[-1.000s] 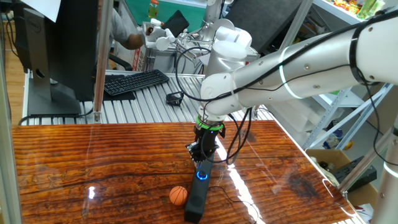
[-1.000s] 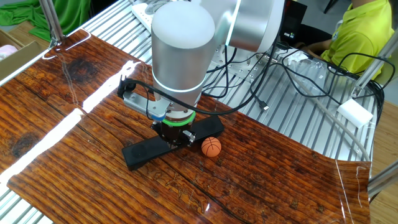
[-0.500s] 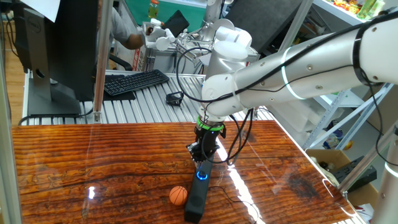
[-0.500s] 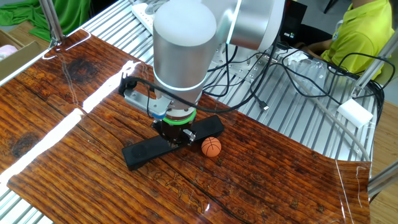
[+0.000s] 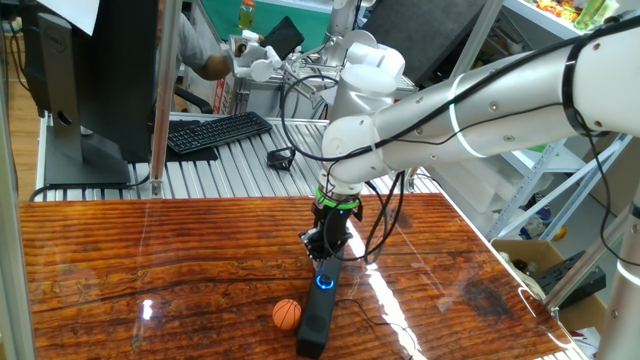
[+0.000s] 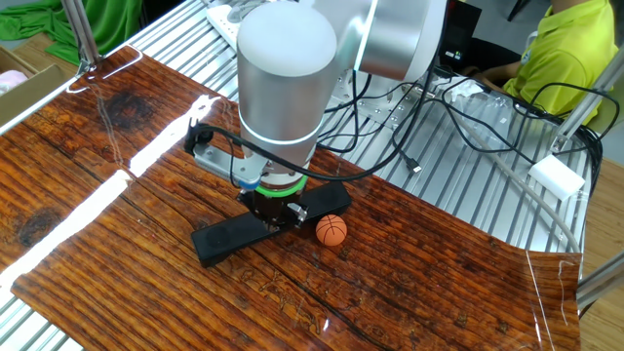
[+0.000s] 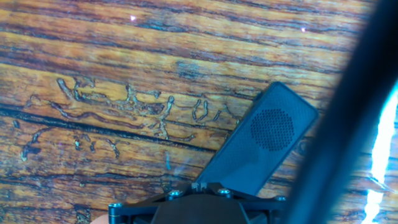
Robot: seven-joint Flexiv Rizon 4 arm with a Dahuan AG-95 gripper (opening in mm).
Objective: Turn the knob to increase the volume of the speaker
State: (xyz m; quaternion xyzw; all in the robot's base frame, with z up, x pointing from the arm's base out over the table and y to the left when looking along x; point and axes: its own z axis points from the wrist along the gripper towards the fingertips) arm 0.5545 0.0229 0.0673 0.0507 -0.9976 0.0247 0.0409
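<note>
1 gripper sits directly over the knob, whose blue ring glows just below the fingers in one fixed view. The fingers are closed, but you cannot tell from any view whether they are clamped on the knob: the wrist hides them in the other fixed view, and the hand view shows only the gripper base.

The speaker lies flat on the wooden table, with the knob near the middle; its grille end shows in the hand view. An orange ball rests just beside it, apparently not touching.

Advice for this step: keep the wrist axis centred on the knob, rotate slowly, and press lightly, since the slim bar would likely skid or swing into the ball.

Containers: 0 on the table.
</note>
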